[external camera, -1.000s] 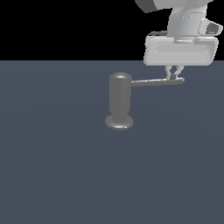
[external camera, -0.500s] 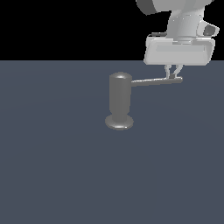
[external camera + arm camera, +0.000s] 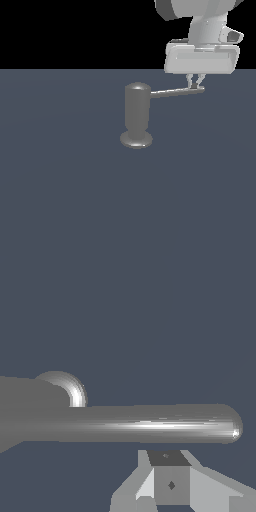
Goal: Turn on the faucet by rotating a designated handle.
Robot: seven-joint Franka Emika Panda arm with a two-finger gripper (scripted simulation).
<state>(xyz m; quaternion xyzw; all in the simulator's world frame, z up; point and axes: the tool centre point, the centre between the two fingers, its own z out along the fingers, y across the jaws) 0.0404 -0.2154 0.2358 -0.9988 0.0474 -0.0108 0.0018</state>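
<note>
The faucet (image 3: pixel 137 112) is a glossy dark-grey upright cylinder on a flared foot, standing mid-scene in the exterior view. Its handle (image 3: pixel 176 92), a thin straight rod, juts from the cylinder's top toward the exterior view's right. My gripper (image 3: pixel 194 83) hangs over the rod's far end, with its two fingertips close together and touching or almost touching the rod from above and in front. It grips nothing. In the wrist view the handle (image 3: pixel 150 424) runs across the picture, the faucet (image 3: pixel 67 387) lies behind it, and the joined fingers (image 3: pixel 171 483) sit beside the rod near its tip.
A flat dark blue-grey floor (image 3: pixel 65 190) spreads all around the faucet. The white gripper body (image 3: pixel 201 59) and the arm above it fill the upper part of the exterior view's right.
My gripper has shifted slightly toward the exterior view's left. The handle's tip has moved a little with it, swinging slightly back. The faucet body has not moved.
</note>
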